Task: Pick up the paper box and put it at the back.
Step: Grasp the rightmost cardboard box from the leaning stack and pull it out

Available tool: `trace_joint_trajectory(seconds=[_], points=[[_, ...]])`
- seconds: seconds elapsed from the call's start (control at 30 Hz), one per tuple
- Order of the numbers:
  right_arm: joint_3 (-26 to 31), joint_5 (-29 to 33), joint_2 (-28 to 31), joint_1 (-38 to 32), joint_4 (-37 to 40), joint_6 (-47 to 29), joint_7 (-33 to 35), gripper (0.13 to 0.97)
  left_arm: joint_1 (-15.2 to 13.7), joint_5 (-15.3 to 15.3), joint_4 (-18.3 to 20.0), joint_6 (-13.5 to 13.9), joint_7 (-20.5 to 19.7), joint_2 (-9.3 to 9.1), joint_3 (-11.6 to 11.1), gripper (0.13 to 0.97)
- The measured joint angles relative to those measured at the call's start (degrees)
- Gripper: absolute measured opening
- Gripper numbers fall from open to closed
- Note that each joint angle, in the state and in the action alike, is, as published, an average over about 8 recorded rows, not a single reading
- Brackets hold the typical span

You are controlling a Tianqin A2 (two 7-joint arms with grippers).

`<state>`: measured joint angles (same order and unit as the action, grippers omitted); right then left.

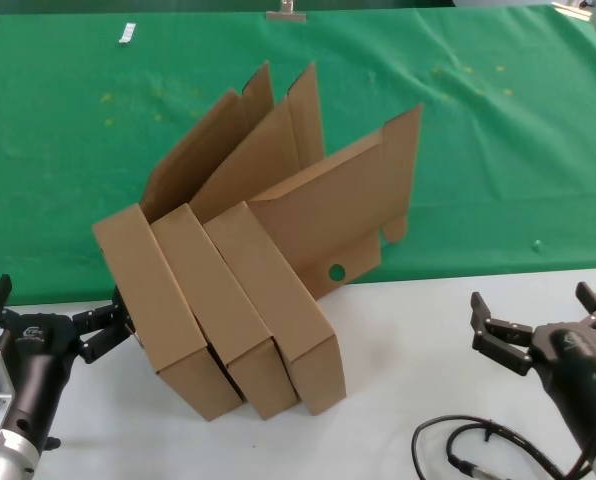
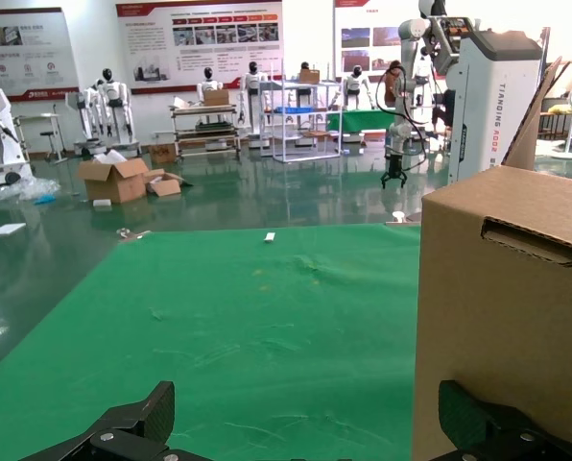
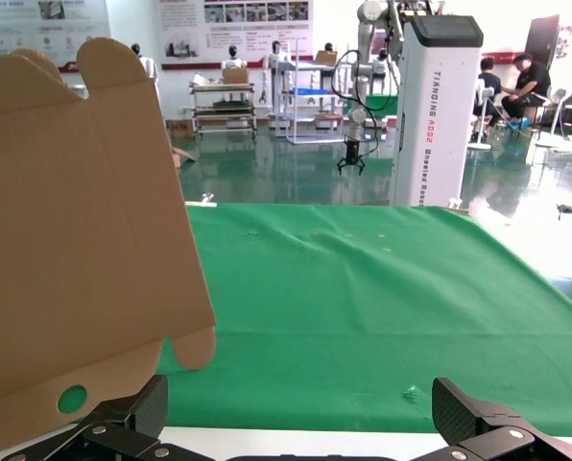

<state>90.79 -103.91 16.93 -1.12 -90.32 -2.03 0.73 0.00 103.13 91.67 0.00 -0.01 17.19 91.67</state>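
from the head view, three cardboard boxes leaned on one another in a fanned row, their bases on the white table and their lid flaps standing up over the green cloth. the left gripper sat low, its fingers spread wide, just beside the nearest paper box, seemingly lined up to take that outer one because it was the only one free on that side. the right gripper was also spread wide, well apart from the third box, with nothing in it; it looked parked.

in the left wrist view, the paper box's end wall with its slot stood close ahead of the open fingers, partly between them, green cloth stretching beyond.

in the right wrist view, the third box's tall flap with its round hole stood ahead and off to one side, clear of the wide fingers.
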Motion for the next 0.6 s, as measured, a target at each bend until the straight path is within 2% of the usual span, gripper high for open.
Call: trace_joint_trajectory(seconds=[0.6], points=[[0.0,0.0,0.0,0.0,0.0,0.0,0.0,0.966,0.0,0.0,0.0,0.0,0.0,0.00,0.0,0.962]])
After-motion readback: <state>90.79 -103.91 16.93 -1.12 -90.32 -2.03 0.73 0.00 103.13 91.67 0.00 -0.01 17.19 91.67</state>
